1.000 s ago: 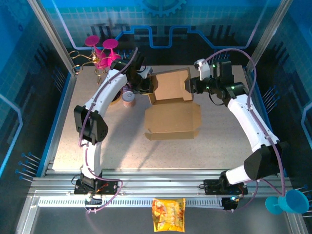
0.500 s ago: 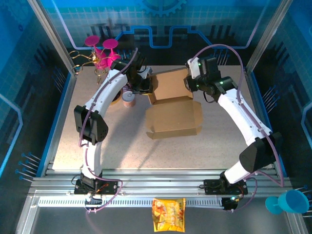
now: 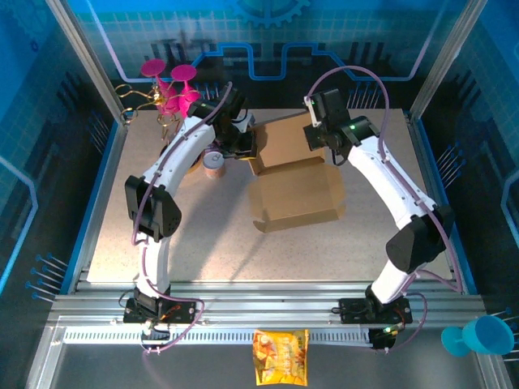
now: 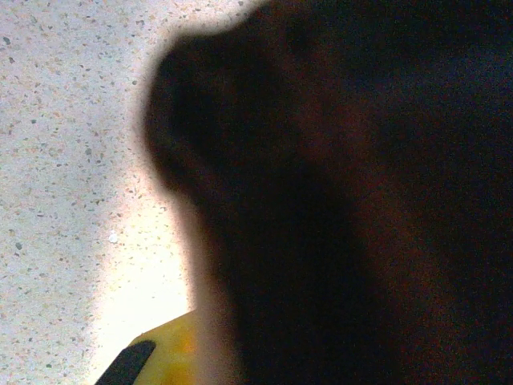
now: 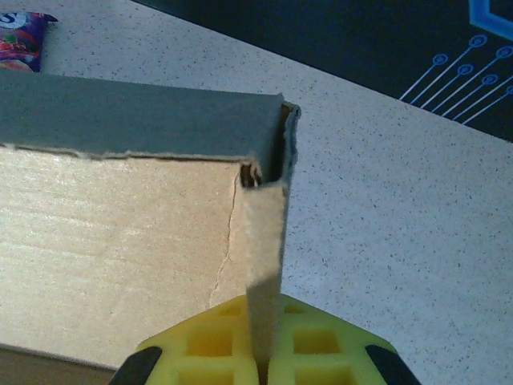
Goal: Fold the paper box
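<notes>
The paper box (image 3: 298,197) is plain brown cardboard lying mid-table, with its lid panel (image 3: 285,139) raised at the back. My left gripper (image 3: 246,147) sits at the lid's left edge, shut on the cardboard. In the left wrist view a dark blur close to the lens hides the jaws, and one yellow finger (image 4: 164,353) shows at the bottom. My right gripper (image 3: 315,138) is at the lid's right edge. In the right wrist view its yellow fingers (image 5: 216,341) are shut on the thin side flap (image 5: 266,241) of the paper box (image 5: 120,241).
Pink goblets (image 3: 170,85) and gold wire pieces (image 3: 138,97) stand at the back left. A small round can (image 3: 213,163) sits beside the left arm. A yellow snack bag (image 3: 280,356) lies on the front rail, a teal cup (image 3: 478,336) at the right. A purple packet (image 5: 20,32) lies behind the box.
My right gripper has swung left to the lid's right flap and shut on it. The box base has shifted slightly right. The left gripper has stayed at the lid's left edge.
</notes>
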`<control>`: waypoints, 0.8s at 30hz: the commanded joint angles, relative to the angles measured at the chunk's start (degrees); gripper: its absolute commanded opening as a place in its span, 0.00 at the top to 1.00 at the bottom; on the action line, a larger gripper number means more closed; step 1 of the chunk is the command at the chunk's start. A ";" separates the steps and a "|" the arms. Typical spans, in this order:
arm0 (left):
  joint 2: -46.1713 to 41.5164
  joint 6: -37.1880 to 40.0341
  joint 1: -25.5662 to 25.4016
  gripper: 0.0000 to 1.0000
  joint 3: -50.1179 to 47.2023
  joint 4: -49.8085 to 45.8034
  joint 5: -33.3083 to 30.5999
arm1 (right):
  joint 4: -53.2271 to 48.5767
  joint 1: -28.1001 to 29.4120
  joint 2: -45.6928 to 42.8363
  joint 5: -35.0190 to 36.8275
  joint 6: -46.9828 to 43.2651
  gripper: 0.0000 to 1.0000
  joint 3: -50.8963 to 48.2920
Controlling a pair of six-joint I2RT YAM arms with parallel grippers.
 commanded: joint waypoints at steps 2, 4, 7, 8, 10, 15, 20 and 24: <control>-1.05 -0.04 -0.24 1.00 2.81 -2.19 0.73 | -5.21 0.67 2.89 3.06 1.45 0.85 4.52; -0.99 -0.09 -0.28 1.00 2.95 -2.30 0.71 | -6.80 0.67 4.39 4.18 1.70 0.84 6.47; -0.90 -0.22 -0.28 1.00 3.12 -2.52 0.73 | -8.64 0.75 6.09 5.49 2.01 0.85 8.37; -0.88 -0.19 -0.21 1.00 3.10 -2.72 0.76 | -9.20 0.71 6.48 6.00 2.19 0.87 8.91; -0.79 -0.40 -0.27 1.00 3.17 -3.06 0.55 | -10.13 1.06 7.14 7.63 2.63 0.93 9.98; -0.35 -1.35 -0.28 1.00 3.52 -3.95 -0.26 | -13.61 2.15 8.95 14.45 4.23 1.00 12.86; 0.16 -2.55 -0.23 1.00 4.27 -5.10 -2.18 | -16.52 2.78 9.53 17.65 6.53 1.00 14.78; 0.44 -3.95 -0.44 1.00 4.62 -6.18 -5.90 | -16.74 3.19 8.50 16.28 7.74 1.00 14.57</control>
